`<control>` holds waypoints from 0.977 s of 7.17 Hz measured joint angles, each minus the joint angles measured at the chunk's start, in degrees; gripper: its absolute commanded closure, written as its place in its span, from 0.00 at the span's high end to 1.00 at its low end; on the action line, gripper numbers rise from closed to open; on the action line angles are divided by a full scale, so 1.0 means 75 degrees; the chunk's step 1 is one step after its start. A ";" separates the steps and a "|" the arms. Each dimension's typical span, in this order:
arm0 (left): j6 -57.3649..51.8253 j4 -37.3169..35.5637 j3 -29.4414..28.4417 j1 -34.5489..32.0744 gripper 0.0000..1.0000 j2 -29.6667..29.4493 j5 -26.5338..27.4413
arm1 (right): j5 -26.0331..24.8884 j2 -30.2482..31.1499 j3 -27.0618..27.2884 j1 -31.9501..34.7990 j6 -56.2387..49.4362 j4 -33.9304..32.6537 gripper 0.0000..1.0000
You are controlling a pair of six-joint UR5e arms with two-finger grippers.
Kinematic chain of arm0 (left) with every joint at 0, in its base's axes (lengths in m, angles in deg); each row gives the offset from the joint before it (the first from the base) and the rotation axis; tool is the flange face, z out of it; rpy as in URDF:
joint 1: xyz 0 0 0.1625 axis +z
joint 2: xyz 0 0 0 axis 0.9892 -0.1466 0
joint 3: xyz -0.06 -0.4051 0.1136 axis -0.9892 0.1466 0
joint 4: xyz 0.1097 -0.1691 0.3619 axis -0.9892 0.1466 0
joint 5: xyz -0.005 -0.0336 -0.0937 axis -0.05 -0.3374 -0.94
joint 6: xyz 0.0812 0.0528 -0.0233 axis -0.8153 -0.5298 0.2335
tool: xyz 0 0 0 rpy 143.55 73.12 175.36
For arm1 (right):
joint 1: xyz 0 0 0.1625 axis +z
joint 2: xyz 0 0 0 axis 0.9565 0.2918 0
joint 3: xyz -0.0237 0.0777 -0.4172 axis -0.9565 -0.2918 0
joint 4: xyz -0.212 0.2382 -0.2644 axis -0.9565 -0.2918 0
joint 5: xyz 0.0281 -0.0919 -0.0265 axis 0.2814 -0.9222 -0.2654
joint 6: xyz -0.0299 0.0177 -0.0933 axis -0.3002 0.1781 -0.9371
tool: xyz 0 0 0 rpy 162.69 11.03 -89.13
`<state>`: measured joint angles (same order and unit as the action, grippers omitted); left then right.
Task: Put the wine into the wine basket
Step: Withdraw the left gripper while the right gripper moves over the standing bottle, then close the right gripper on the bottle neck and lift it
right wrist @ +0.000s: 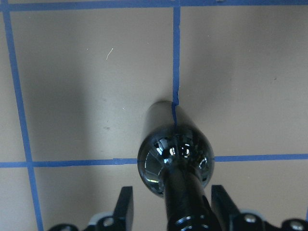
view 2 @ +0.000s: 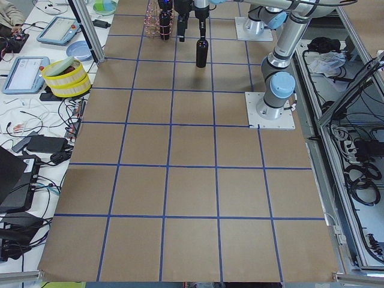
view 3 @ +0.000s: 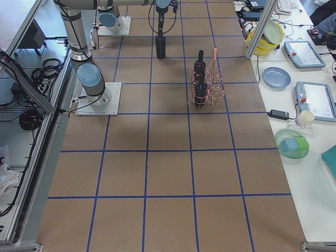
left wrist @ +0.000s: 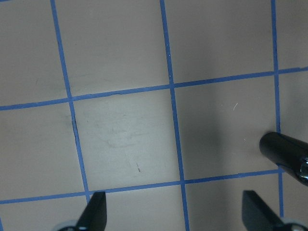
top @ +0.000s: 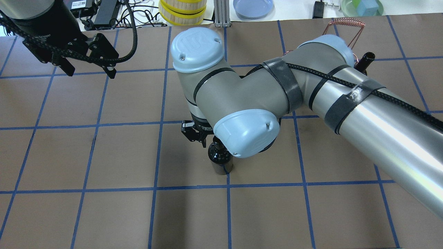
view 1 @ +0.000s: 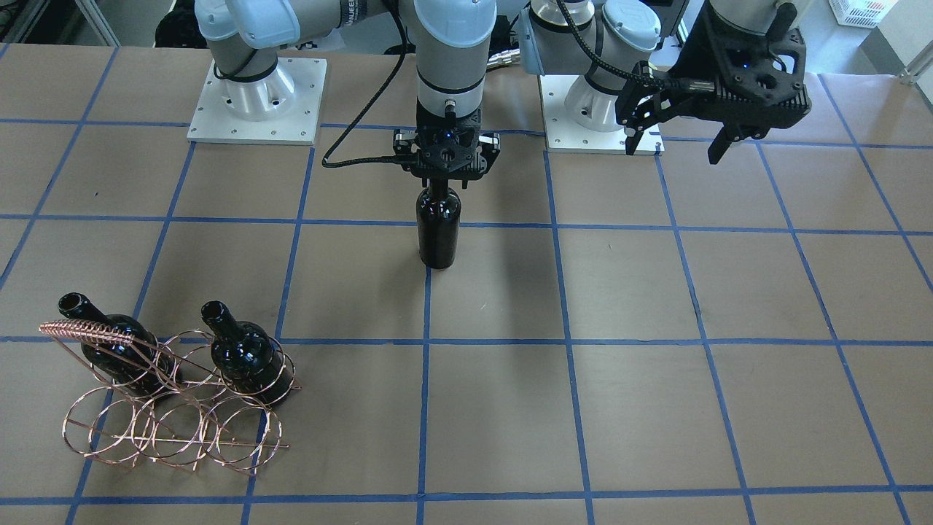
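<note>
Wine (right wrist: 174, 154) neck between gripper (right wrist: 171, 204) fingers, not yet gripped.

— Where do your cameras sit?
— One faces the robot, one looks over its shoulders, two from the table's (view 2: 192, 180) ends, two close on the wrists.
— What's shared?
— The upright bottle (view 1: 438, 226) appears in all.

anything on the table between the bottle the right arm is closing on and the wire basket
Nothing visible. The right tool is closing around the neck of the wine, which stands upright mid-table. Only bare gridded paper lies between it and the wine basket. Two bottles already fill the basket's upper rings; the lower rings look free.
</note>
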<state>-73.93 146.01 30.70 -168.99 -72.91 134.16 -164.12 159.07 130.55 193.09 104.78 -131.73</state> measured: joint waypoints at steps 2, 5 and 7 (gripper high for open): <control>0.0000 -0.0001 0.0001 -0.0011 1.00 0.0000 -0.0007 | -0.0008 0.0012 0.0002 -0.0075 -0.0002 -0.0041 0.45; 0.0000 -0.0001 0.0001 -0.0015 1.00 0.0000 -0.0016 | 0.0081 0.0007 0.0009 -0.0103 -0.0043 -0.0023 0.09; 0.0000 0.0001 0.0001 -0.0015 1.00 0.0000 -0.0020 | 0.0100 0.0013 -0.0002 -0.0133 -0.0300 -0.0035 0.07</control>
<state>-73.93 146.02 30.71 -169.11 -72.91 134.01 -163.37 159.17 130.54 192.09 102.53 -131.99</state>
